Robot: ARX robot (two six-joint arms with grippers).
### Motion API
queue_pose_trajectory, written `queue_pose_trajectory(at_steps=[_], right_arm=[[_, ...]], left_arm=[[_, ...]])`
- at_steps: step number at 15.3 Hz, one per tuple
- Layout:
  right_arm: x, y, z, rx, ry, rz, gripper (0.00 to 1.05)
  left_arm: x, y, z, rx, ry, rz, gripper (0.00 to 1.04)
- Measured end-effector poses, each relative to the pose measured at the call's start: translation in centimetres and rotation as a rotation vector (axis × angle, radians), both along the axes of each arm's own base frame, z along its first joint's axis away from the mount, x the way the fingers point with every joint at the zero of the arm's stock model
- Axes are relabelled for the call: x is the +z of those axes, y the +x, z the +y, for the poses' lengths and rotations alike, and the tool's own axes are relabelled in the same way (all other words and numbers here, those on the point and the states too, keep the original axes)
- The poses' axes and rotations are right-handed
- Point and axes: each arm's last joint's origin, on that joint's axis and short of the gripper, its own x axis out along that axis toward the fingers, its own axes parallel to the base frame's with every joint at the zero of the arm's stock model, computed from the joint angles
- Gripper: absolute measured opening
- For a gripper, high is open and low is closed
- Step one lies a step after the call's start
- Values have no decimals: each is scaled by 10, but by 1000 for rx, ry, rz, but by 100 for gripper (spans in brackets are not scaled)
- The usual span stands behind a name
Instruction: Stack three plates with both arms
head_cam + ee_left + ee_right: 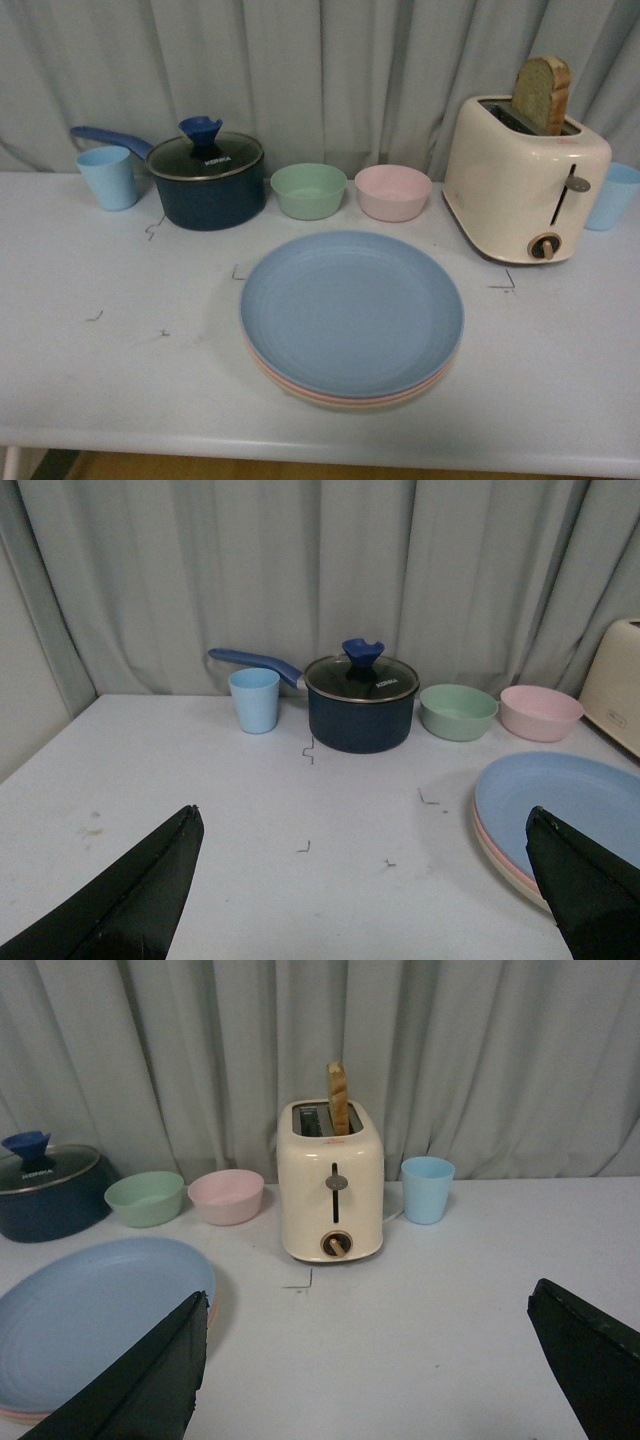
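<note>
You see the three plates already in one pile near the middle of the table (80, 380): the blue plate (350, 310) on top, the pink plate (268, 374) under it, the beige plate (345, 404) lowest. Their rims match closely, so I judge the stacking done. The left gripper (360, 900) and right gripper (370, 1380) both have jaws spread wide and hold nothing, each drawn back from the pile, probably to leave it free.
</note>
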Motion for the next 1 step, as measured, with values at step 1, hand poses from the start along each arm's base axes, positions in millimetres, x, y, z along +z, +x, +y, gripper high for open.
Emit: queue_pose_trajectory(at_steps=[1], right_arm=[[0,0,0,0,0,0,98]], left_arm=[[0,0,0,0,0,0,98]])
